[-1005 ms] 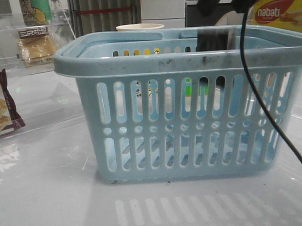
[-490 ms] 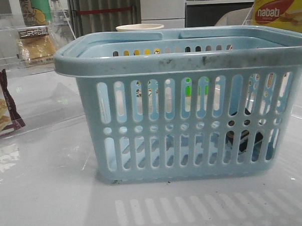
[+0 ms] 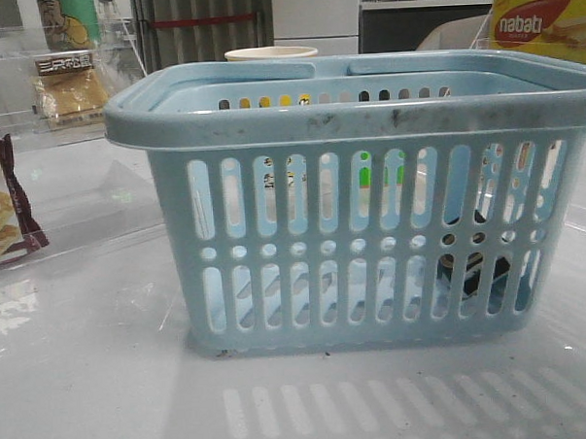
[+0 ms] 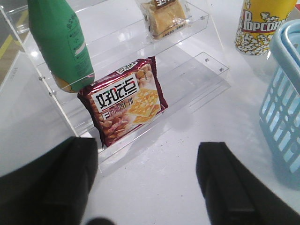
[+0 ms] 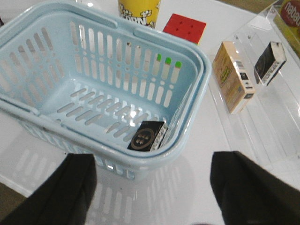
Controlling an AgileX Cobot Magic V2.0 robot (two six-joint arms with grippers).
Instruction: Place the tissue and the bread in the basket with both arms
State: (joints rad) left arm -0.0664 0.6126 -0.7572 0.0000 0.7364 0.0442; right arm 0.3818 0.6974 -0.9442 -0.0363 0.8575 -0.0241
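Note:
The light-blue basket (image 3: 361,207) stands mid-table; it also shows in the right wrist view (image 5: 93,70) and at the edge of the left wrist view (image 4: 286,93). The black tissue (image 5: 147,136) lies flat on the basket floor in a near corner and shows dark through the slots (image 3: 470,265). The bread (image 4: 164,16) stands on the upper step of a clear shelf at the far left (image 3: 68,88). My left gripper (image 4: 145,187) is open and empty over bare table before that shelf. My right gripper (image 5: 157,192) is open and empty, outside the basket's rim near the tissue corner.
A maroon snack bag (image 4: 126,101) and a green bottle (image 4: 61,42) sit on the left shelf. A popcorn cup (image 4: 262,23) stands behind the basket. A red cube (image 5: 185,27), a tan box (image 5: 234,77) and a small dark box (image 5: 271,63) are on the right.
One second ago my right arm held the tissue over the basket's right side. The tissue has dropped to the basket floor and the arm has left the front view.

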